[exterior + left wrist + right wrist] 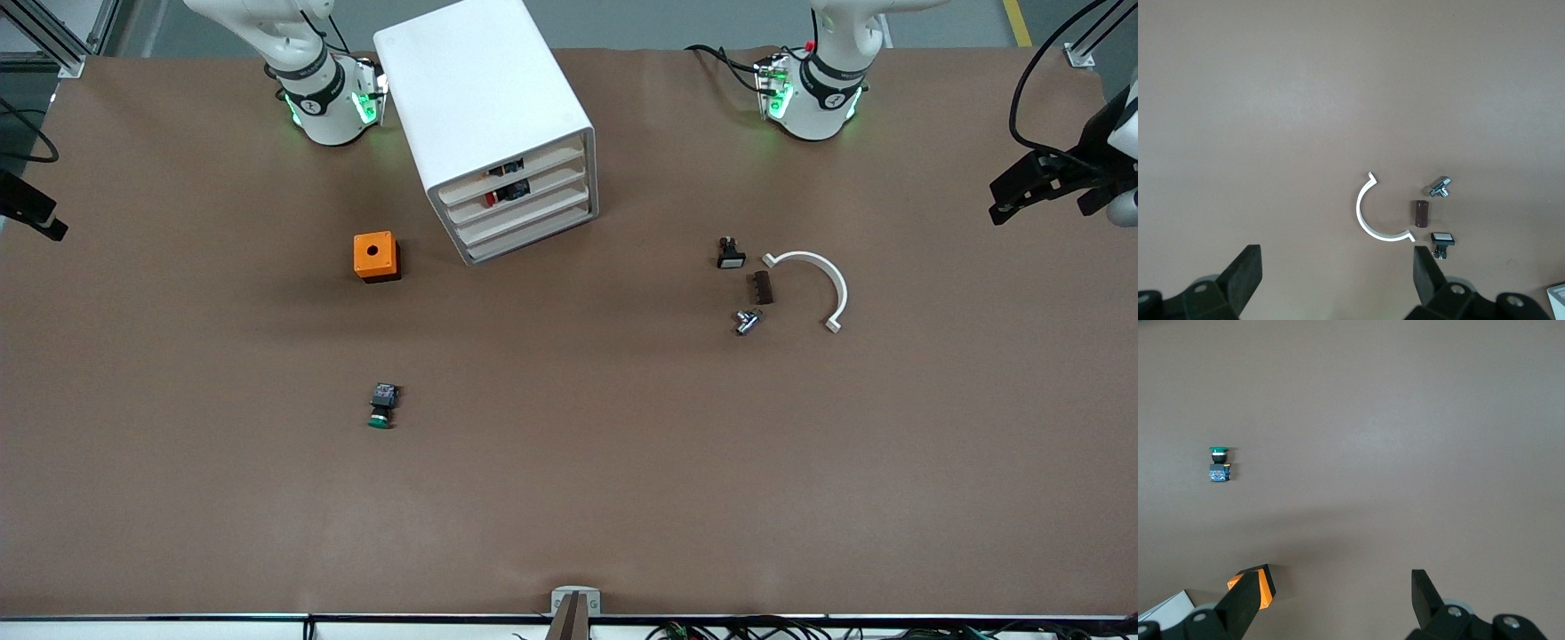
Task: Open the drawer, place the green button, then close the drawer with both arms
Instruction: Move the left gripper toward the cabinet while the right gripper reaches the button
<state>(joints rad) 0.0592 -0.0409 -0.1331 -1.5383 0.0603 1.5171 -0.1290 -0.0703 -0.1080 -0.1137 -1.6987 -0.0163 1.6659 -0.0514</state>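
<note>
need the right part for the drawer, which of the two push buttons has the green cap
The button lying alone nearest the front camera, at the right arm's end, has the green cap. The black switch beside the white curved clip has a white cap.

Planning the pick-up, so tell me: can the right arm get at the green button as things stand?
Probably yes. The green button lies alone on bare table toward the right arm's end, nothing around it, and the right gripper is open and empty.

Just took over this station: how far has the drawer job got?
Nothing looks done. The cabinet's drawers are all shut, and the button lies on the table, nearer the front camera than the orange box. The left gripper and right gripper are open, empty, over bare table. Opening, placing and closing all remain.
</note>
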